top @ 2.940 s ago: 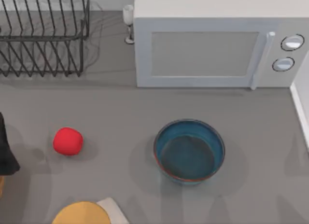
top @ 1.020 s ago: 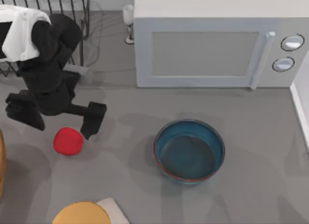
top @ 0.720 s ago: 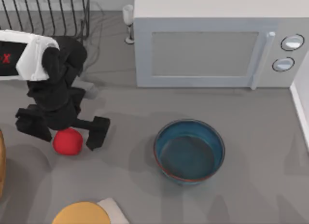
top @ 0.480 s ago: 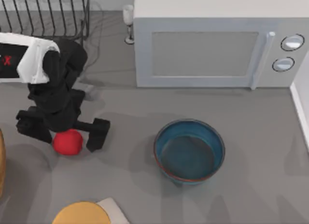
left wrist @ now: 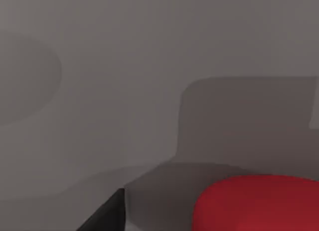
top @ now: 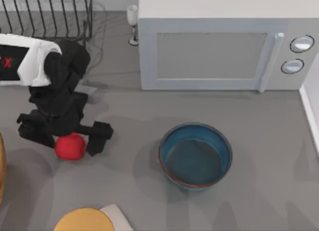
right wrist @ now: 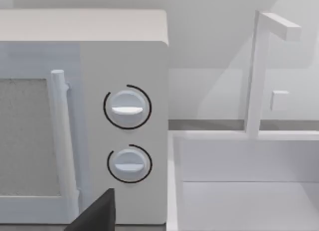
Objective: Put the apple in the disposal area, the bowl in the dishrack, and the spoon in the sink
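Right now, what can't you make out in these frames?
- Apple: top view, upper part covered by the left gripper; left wrist view, cut off by the frame edge.
- Dishrack: top view, cropped by the edge, partly behind the left arm.
- Yellow-orange disc: top view, cut off at the bottom.
- Right gripper: right wrist view, just a dark fingertip.

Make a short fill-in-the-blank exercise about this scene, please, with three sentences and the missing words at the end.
1. The left hand stands open astride the small red ____, one finger on each side.
2. The teal bowl sits on the table in front of the white ____.
3. The black wire dishrack stands at the top view's far ____ corner.

Missing words: apple; microwave; left
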You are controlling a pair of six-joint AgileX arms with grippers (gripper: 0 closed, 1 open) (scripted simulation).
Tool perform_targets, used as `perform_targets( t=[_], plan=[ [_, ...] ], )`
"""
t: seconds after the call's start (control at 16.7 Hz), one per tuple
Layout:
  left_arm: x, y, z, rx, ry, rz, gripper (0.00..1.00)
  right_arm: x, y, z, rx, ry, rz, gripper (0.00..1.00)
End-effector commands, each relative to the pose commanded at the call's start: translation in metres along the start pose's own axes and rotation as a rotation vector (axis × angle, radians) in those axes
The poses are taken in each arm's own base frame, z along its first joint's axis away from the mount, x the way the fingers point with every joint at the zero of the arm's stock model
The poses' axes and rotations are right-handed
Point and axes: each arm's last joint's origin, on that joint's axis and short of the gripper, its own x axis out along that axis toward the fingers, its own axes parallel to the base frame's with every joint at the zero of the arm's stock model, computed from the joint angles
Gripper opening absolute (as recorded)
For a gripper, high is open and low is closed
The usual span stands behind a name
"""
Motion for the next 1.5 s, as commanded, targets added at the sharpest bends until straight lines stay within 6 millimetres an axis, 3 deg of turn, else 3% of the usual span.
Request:
perform_targets(
  t=[0.36,0.42,0.84,1.02,1.2,1.5],
  plan=[
    [0.000,0.000,0.000,0.000,0.000,0.000,0.02,0.000,0.000,0.000,0.000,0.000,0.000,1.00],
    [0.000,0.000,0.000,0.000,0.000,0.000,0.00,0.000,0.000,0.000,0.000,0.000,0.000,1.00],
    [0.000,0.000,0.000,0.000,0.000,0.000,0.00,0.000,0.000,0.000,0.000,0.000,0.000,1.00],
    [-0.012,0.001,0.002,-0.001,-0.020,0.002,0.00,0.000,0.000,0.000,0.000,0.000,0.000,1.00],
    [-0.037,0.001,0.006,-0.004,-0.017,0.002,0.00,0.000,0.000,0.000,0.000,0.000,0.000,1.00],
    [-0.096,0.000,0.003,0.000,-0.007,0.003,0.00,0.000,0.000,0.000,0.000,0.000,0.000,1.00]
  ],
)
